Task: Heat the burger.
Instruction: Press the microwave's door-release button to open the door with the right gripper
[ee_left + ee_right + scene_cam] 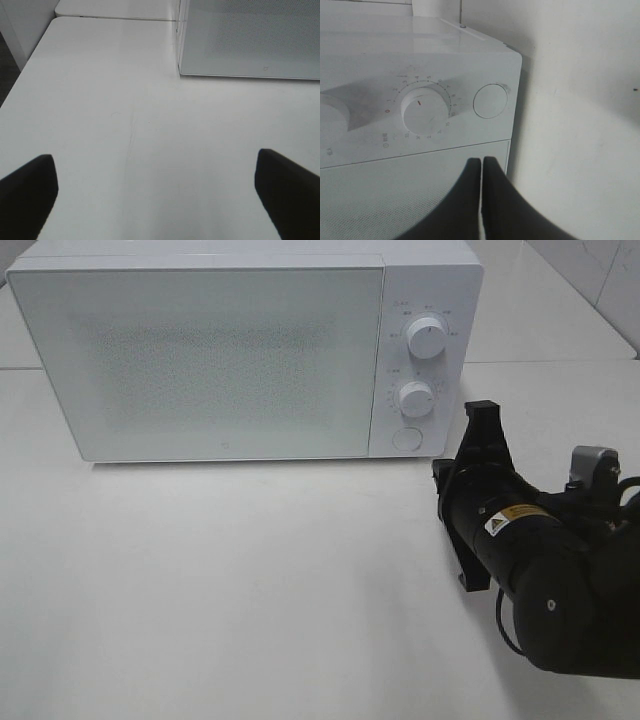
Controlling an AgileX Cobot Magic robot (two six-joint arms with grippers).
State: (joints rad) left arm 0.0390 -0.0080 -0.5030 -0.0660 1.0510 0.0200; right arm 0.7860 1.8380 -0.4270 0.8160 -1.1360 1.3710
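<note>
The burger is out of view. A white microwave (200, 350) stands at the back of the table with its door closed. My right gripper (483, 412) is shut with nothing between its fingers, and its tip sits close to the microwave's front right corner. In the right wrist view the closed fingertips (481, 162) point toward the control panel, short of the lower dial (424, 111) and the round button (490, 101). My left gripper (155, 200) is open over bare table, to the left of the microwave's corner (179, 70).
The control panel carries an upper dial (428, 338), a lower dial (414, 397) and a round button (406, 438). The white table (250, 590) spreads in front of the microwave. A table seam (115, 18) and the table's edge (30, 65) show in the left wrist view.
</note>
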